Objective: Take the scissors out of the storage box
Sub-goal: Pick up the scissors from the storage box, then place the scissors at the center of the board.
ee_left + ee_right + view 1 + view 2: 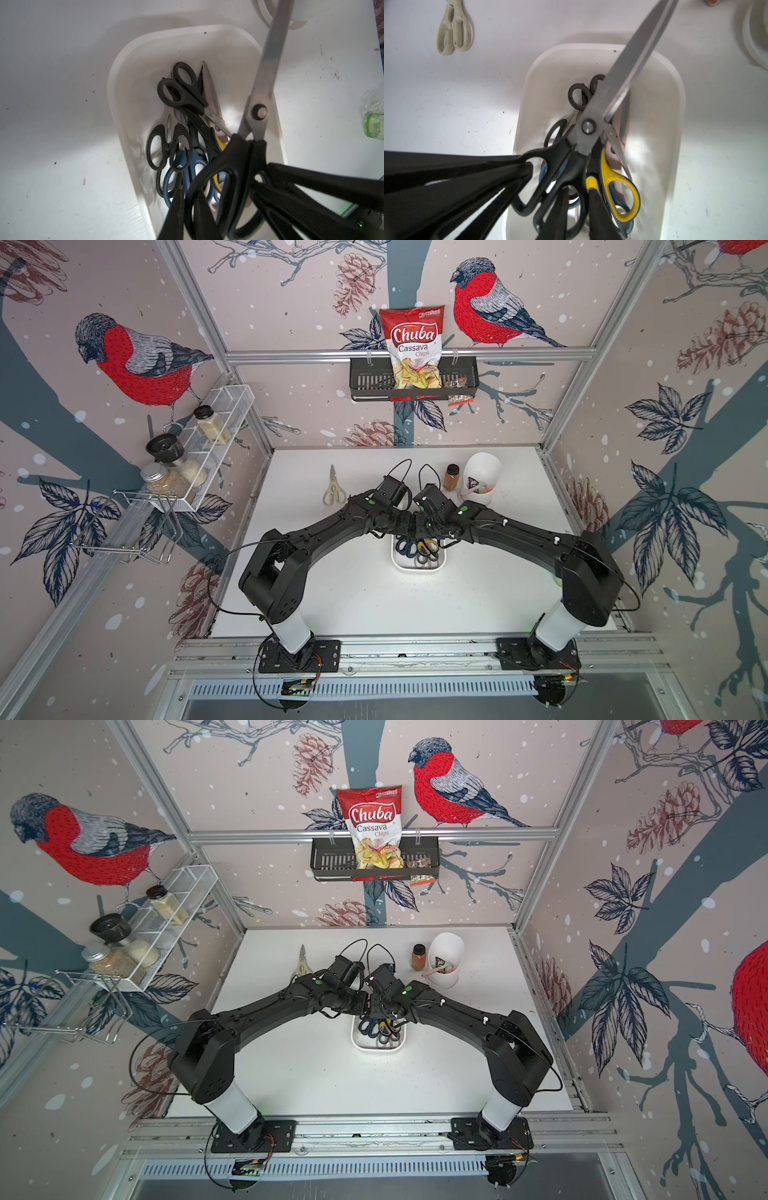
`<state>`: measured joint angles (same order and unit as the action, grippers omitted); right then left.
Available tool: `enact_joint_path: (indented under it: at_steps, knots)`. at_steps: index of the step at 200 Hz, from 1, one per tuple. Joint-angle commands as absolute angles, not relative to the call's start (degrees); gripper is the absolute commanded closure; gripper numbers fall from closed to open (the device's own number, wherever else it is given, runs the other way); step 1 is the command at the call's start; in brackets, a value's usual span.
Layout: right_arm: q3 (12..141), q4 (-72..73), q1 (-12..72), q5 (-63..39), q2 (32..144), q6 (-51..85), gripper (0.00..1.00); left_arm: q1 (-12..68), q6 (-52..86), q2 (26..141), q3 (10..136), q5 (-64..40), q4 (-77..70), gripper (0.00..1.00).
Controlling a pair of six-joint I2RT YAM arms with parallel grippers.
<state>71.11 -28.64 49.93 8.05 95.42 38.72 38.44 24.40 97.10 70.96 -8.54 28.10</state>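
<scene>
Along the left wall, a white wire rack with spice jars is hung on wallpaper printed with red-breasted birds and pine cones. On the white table, at the far left, cream scissors are laid flat, well apart from the storage box. The box is placed near the middle, and a pile of scissors with black, blue and yellow handles is seen inside it.

Over the box, large black-handled scissors are held, with the blades pointed to the far side. One handle loop is pinched by the left gripper, whose jaws are closed tight on it. The other loop is straddled by the right gripper. Its jaws are seen a little apart, and whether the loop is pressed by them cannot be told.

To the right, a brown spice jar and a white cup are set close together. On the back wall, a black basket with a chips bag is hung from the aluminium frame.
</scene>
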Motion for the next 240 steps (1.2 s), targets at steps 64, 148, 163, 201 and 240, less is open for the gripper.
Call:
enact_joint_path:
  at_steps: [64, 148, 163, 201, 240]
  knots:
    - [66.8, -22.26, 45.53, 7.52, 88.14, 39.99, 0.58, 32.01, 26.26, 96.06, 71.9, -11.69, 28.33, 1.0]
    - [64.16, -22.15, 42.54, 5.76, 85.83, 39.84, 0.58, 16.89, 25.99, 99.03, 73.91, -3.91, 24.75, 1.0]
    - [64.33, -22.32, 42.61, 5.56, 86.04, 39.9, 0.57, 16.53, 27.0, 101.74, 75.67, -1.17, 24.71, 1.0]
    - [64.34, -23.04, 42.54, 5.93, 85.98, 39.85, 0.57, 16.45, 30.43, 109.02, 80.26, 1.37, 24.29, 0.98]
    - [64.25, -23.72, 42.19, 5.9, 86.04, 39.73, 0.57, 16.31, 30.55, 116.46, 86.91, 2.49, 26.07, 0.97]
